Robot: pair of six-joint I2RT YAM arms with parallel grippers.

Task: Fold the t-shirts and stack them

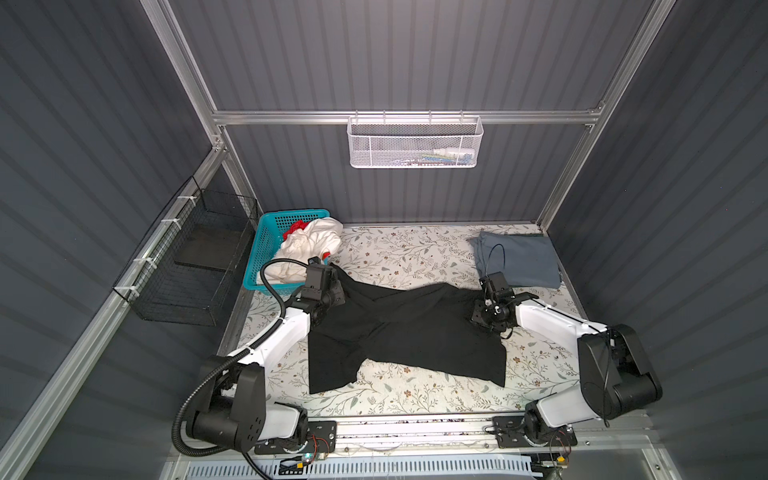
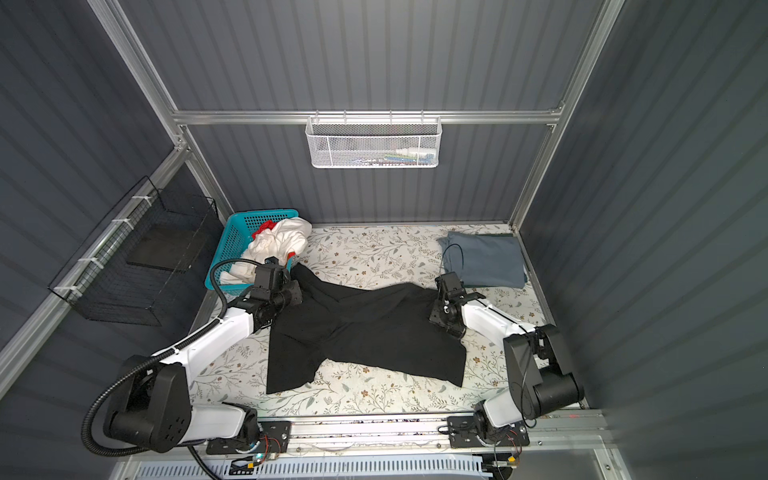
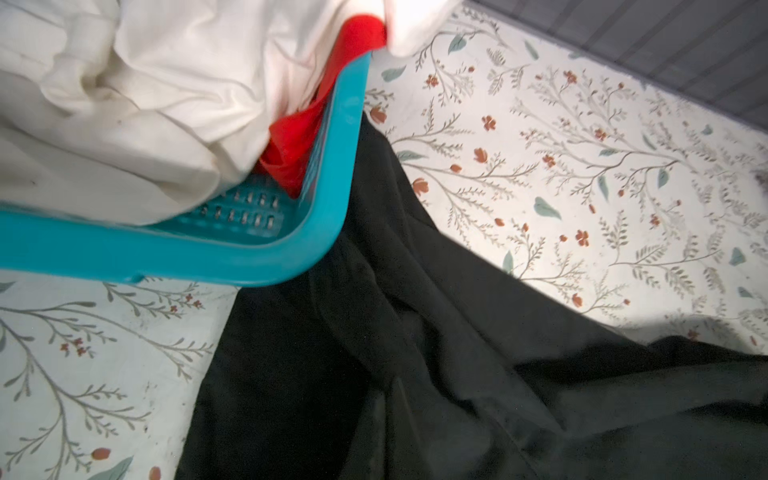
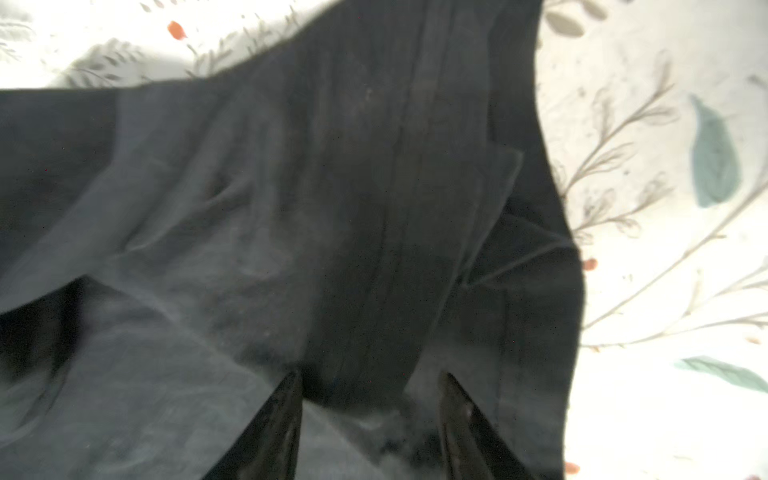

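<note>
The black shirt (image 1: 407, 332) lies unfolded on the table (image 1: 415, 399), one corner touching the basket (image 1: 266, 232). The left gripper (image 1: 334, 291) pinches it there. The right gripper (image 4: 370, 415), farther off, gapes over it. Only the blue shirt (image 1: 519, 257) is folded, well apart. The white shirt (image 1: 307, 245) and red shirt (image 1: 296, 227) wait inside.

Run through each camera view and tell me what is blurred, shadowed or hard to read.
Right wrist view: motion-blurred throughout, the black t-shirt smeared and the right tool nearly lost against it. Left wrist view: sharper, but the teal basket rim is soft, with a shadow on the floral tablecloth beside the cloth. Both top views: sharp, evenly lit; the black fabric's folds barely show.
</note>
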